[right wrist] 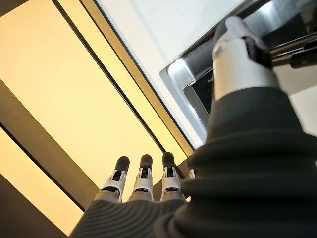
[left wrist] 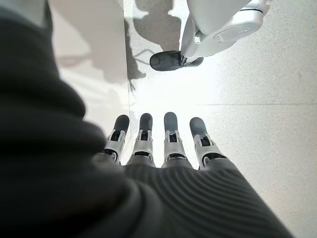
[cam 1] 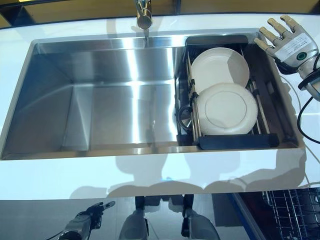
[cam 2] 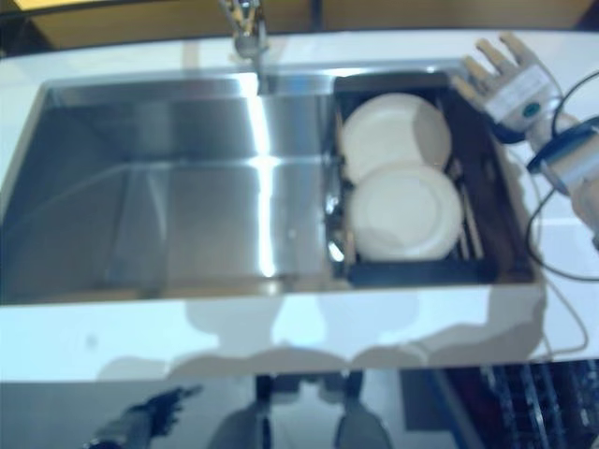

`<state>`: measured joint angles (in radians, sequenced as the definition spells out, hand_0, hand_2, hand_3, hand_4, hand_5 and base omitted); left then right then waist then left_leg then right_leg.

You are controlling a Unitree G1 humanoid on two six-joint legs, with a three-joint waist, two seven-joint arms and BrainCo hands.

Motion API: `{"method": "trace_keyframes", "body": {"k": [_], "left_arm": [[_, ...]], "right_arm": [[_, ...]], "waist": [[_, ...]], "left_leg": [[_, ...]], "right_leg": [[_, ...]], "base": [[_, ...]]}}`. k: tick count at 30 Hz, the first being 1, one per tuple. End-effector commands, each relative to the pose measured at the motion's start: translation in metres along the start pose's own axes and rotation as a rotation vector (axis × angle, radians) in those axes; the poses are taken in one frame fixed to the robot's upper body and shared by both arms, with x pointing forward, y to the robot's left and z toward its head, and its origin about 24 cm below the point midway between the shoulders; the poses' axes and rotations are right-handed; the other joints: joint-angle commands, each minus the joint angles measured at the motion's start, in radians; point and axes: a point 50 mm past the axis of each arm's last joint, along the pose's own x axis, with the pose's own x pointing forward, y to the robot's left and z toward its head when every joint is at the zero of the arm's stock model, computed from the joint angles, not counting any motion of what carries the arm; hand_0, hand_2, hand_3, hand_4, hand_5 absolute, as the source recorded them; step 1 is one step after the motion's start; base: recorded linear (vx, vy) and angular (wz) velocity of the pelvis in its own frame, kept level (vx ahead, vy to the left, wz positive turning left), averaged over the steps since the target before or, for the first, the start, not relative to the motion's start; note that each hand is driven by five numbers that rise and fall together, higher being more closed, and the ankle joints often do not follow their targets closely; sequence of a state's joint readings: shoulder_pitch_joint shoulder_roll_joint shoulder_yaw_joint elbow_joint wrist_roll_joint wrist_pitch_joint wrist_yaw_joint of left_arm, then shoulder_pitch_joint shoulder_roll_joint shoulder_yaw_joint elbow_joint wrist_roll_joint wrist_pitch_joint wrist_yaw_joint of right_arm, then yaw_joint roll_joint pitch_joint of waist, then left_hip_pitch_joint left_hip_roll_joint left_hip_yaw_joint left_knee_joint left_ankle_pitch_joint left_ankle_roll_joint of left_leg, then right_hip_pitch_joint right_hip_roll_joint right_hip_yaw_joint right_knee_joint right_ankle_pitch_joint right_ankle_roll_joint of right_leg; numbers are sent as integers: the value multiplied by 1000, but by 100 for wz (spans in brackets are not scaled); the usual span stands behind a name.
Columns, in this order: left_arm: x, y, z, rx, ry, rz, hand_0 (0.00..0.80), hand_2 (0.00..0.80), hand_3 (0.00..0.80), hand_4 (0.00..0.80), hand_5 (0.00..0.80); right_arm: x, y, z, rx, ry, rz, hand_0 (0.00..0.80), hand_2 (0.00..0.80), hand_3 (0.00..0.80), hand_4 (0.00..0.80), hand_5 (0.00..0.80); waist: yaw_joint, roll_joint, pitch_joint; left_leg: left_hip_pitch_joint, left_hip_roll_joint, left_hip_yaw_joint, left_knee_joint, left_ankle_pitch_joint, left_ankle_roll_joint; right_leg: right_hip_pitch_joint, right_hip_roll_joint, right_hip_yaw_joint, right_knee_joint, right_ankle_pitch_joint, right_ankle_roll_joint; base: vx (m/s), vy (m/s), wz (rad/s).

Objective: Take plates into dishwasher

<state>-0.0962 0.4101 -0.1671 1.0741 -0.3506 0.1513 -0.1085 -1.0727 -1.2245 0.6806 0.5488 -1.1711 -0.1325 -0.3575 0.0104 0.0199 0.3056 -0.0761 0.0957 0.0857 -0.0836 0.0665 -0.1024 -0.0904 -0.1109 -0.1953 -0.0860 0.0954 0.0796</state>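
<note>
Two white plates lie overlapping in a black drying rack [cam 1: 235, 141] set in the right end of the steel sink: a far plate [cam 1: 220, 65] and a near plate [cam 1: 227, 108] partly over it. My right hand [cam 1: 287, 42] hovers over the counter at the sink's far right corner, fingers straight, open and holding nothing; its thumb [right wrist: 237, 54] shows near the sink's rim. My left hand [cam 1: 82, 225] hangs low beside the counter front, below the sink level, with its fingers [left wrist: 171, 141] straight over the floor.
The sink's large left basin [cam 1: 100, 105] is bare steel, with a faucet [cam 1: 144, 15] at the back centre. A white counter [cam 1: 150, 175] surrounds the sink. A wire dishwasher rack [cam 1: 295, 210] shows at the lower right, below the counter.
</note>
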Motion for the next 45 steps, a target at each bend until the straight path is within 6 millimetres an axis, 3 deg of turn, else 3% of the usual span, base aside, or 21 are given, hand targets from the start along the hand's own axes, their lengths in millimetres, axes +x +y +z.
{"method": "trace_keyframes", "body": {"k": [1, 12, 23, 27, 33, 45], "left_arm": [[0, 3, -5, 30, 32, 5, 0, 0, 0, 0, 0], [0, 0, -11, 36, 59, -2, 0, 0, 0, 0, 0], [1, -1, -10, 44, 72, 1, 0, 0, 0, 0, 0], [1, -2, -8, 38, 73, -1, 0, 0, 0, 0, 0], [2, -4, -5, 37, 81, 4, 0, 0, 0, 0, 0], [3, -9, 4, 33, 69, 2, 0, 0, 0, 0, 0]], "right_arm": [[5, -15, -13, 67, 81, -69, 0, 0, 0, 0, 0], [9, -18, -19, 239, 157, -34, 0, 0, 0, 0, 0], [23, -18, -4, 874, 187, 177, 0, 0, 0, 0, 0], [33, -22, 6, 992, 146, 245, 0, 0, 0, 0, 0], [41, -26, 17, 1071, 90, 330, 0, 0, 0, 0, 0], [57, -44, 22, 986, 36, 364, 0, 0, 0, 0, 0]], "waist": [[0, -33, -55], [3, -40, -75], [6, -49, -79], [13, -51, -73], [25, -57, -69], [45, -63, -24]], "left_leg": [[9, -7, 17, -4, -8, 6], [24, -7, 18, -4, -12, 8], [44, -8, 17, -4, -12, 5], [45, -10, 15, -4, -10, 5], [37, -13, 9, -4, -5, 3], [4, -11, 7, -4, 9, 4]], "right_leg": [[3, -22, 29, -1, 4, 70], [21, -22, 30, -1, -1, 69], [41, -24, 32, -1, -3, 65], [46, -25, 29, -1, -3, 62], [47, -27, 20, -1, -2, 60], [20, -32, 8, -1, 12, 61]], "base": [[0, 0, 0], [0, 0, 0], [-1, 9, 0], [3, 23, 0], [0, 0, 0], [0, 0, 0]]}}
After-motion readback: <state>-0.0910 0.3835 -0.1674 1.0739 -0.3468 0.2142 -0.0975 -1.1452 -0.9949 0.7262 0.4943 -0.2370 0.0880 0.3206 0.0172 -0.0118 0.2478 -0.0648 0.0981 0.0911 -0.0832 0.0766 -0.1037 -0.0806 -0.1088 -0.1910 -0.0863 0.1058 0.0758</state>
